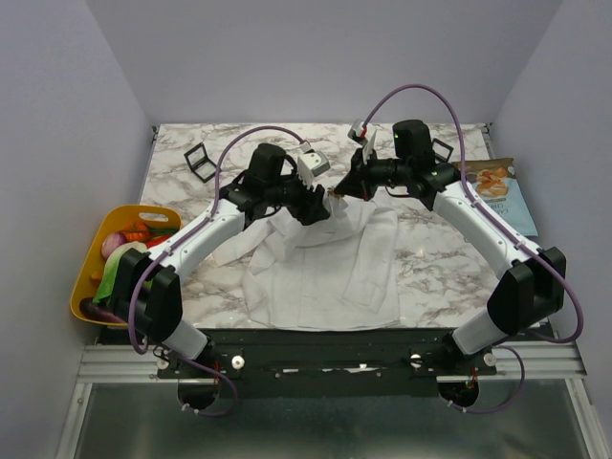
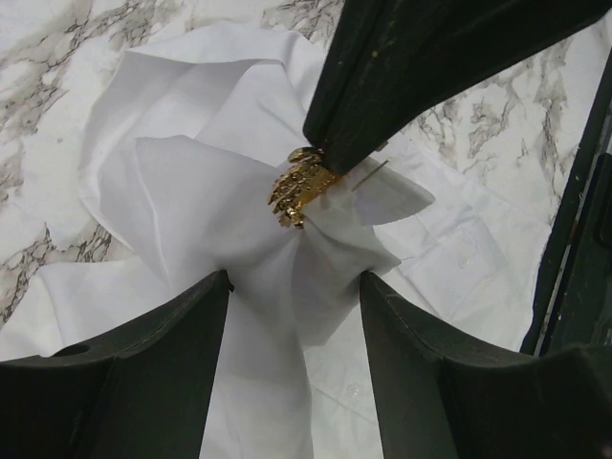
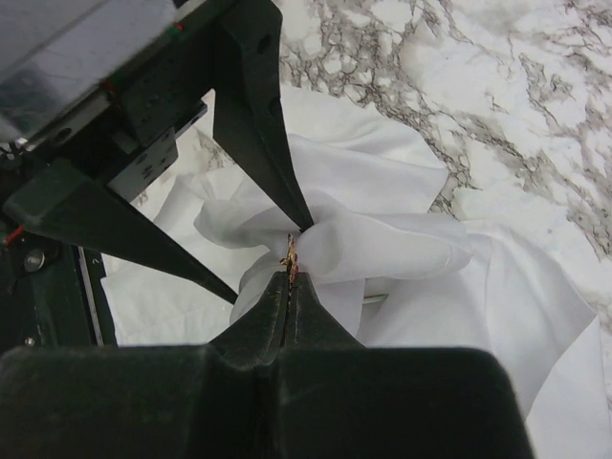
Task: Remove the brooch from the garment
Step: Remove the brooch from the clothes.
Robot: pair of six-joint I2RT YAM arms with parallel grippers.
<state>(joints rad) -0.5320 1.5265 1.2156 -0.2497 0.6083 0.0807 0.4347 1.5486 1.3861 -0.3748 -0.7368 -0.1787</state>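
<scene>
The white garment point(image 1: 325, 263) lies spread on the marble table, and its upper part is bunched and lifted. My right gripper point(image 3: 290, 273) is shut on the brooch point(image 3: 290, 254), a small gold-coloured pin that still sits in the gathered fabric point(image 3: 402, 239). In the left wrist view the brooch point(image 2: 300, 186) shows at the tips of the right gripper's fingers point(image 2: 382, 86), with its pin shaft sticking out to the right. My left gripper point(image 2: 295, 279) stands open just below it, a raised fold of the garment point(image 2: 191, 191) between its jaws. From above, both grippers meet at the shirt's collar end point(image 1: 330, 196).
A yellow basket point(image 1: 88, 287) of toy vegetables hangs off the table's left edge. Small black square frames stand at the back left point(image 1: 201, 161) and back right point(image 1: 442, 149). A book point(image 1: 499, 186) lies at the right edge.
</scene>
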